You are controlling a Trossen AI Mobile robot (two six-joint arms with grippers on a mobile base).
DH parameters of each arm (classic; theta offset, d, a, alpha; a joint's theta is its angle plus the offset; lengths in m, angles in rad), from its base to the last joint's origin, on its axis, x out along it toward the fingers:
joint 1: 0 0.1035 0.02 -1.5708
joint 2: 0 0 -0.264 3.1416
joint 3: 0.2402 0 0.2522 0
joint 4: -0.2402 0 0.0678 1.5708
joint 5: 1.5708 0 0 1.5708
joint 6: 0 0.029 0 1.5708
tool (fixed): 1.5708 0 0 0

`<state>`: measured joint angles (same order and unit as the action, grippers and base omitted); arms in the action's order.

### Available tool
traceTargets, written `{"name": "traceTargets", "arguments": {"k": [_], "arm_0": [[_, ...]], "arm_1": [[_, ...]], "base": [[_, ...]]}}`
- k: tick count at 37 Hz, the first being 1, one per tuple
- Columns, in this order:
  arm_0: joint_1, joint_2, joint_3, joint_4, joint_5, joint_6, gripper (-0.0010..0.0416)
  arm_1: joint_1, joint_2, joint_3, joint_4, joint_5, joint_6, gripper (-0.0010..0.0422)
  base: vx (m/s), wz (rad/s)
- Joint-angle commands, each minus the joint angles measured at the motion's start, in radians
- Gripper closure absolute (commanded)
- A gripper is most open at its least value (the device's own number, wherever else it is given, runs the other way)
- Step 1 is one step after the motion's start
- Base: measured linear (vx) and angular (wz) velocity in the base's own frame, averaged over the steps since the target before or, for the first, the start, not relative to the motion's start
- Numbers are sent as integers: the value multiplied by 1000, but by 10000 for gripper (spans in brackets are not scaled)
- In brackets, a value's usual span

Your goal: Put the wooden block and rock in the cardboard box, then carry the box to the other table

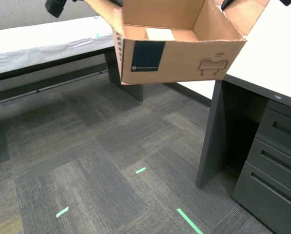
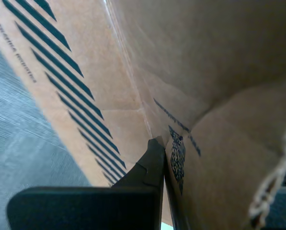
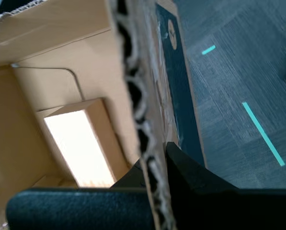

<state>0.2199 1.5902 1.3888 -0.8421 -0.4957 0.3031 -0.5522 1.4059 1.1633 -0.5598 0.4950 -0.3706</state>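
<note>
Brown navy-labelled cardboard box (image 1: 184, 53), airborne

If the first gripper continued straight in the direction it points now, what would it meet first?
My first gripper is already shut on the wall of the cardboard box, so going straight on would only slide it further along that wall. The wooden block lies just beside that line, inside the box; depth is unclear.

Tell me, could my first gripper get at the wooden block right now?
Probably not. My first gripper is shut on the wall of the cardboard box, which hangs above the carpet. The wooden block lies inside on the box floor; letting go to reach it would likely tip the box.
</note>
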Motion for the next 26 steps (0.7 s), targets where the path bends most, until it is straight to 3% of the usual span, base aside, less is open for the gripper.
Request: {"name": "traceTargets", "arguments": {"k": [1,8,18,26], "arm_0": [[2,8,4,24,-23,0,407],[1,8,5,27,-1,-9,407],[3,8,4,28,0,-8,406],[4,8,4,29,1,-8,406]], "arm_1": [[-6,3,-1,2,20,0,413],[-6,3,-1,5,-36,-2,413],[-6,4,-1,6,-39,13,413],[-5,4,-1,8,-70,10,413]], "base": [[25,-46],[43,-28],[59,12],[59,29]]}}
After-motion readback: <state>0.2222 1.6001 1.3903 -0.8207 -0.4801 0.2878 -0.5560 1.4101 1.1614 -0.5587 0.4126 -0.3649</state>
